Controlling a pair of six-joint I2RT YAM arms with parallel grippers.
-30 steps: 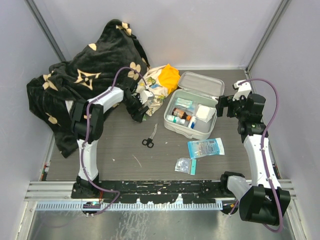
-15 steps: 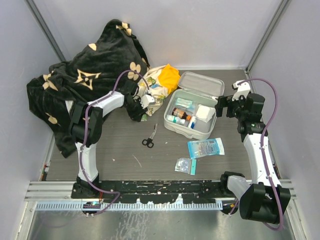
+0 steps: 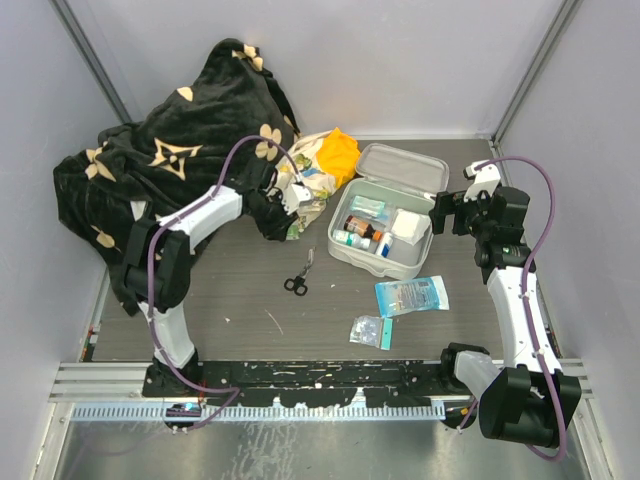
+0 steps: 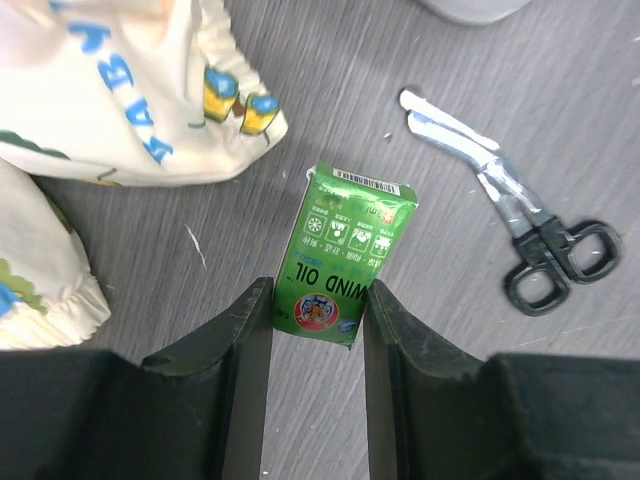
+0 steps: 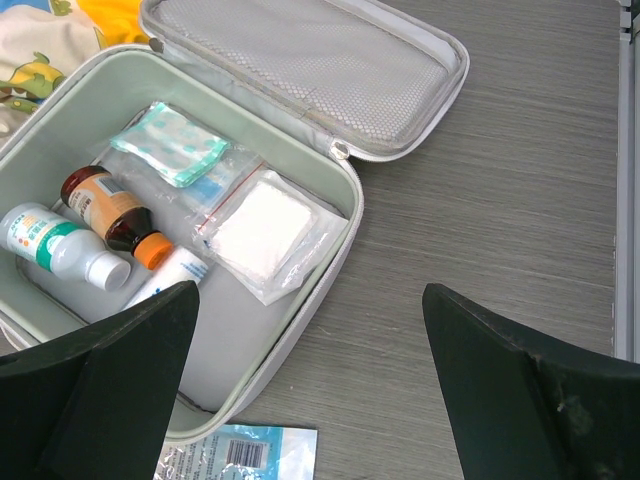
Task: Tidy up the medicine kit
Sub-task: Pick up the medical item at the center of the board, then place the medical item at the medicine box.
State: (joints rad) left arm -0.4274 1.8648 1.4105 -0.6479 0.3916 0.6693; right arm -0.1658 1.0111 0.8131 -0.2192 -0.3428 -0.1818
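The medicine kit (image 3: 400, 268) is a pale grey zip case lying open, lid (image 3: 403, 168) flat behind it. In the right wrist view its rim (image 5: 352, 215) surrounds a brown bottle (image 5: 110, 210), a white bottle (image 5: 55, 245), a gauze packet (image 5: 265, 230) and a teal packet (image 5: 170, 145). My left gripper (image 3: 280, 218) (image 4: 318, 310) is low beside the cloth bundle, jaws closed on the near end of a green "Wind Oil" box (image 4: 345, 255) that is lifted off the table. My right gripper (image 3: 447, 212) (image 5: 310, 300) is wide open and empty, above the kit's right edge.
Black-handled scissors (image 3: 298, 275) (image 4: 530, 225) lie just right of the green box. A blue packet (image 3: 410, 295) (image 5: 240, 455) and a smaller packet (image 3: 370, 330) lie in front of the kit. The floral-and-orange cloth bundle (image 3: 325, 165) (image 4: 120, 90) and a black patterned blanket (image 3: 170, 150) fill the back left.
My left arm has drawn back and up a little beside the cloth bundle, its elbow moving to the front left. The right arm has barely moved.
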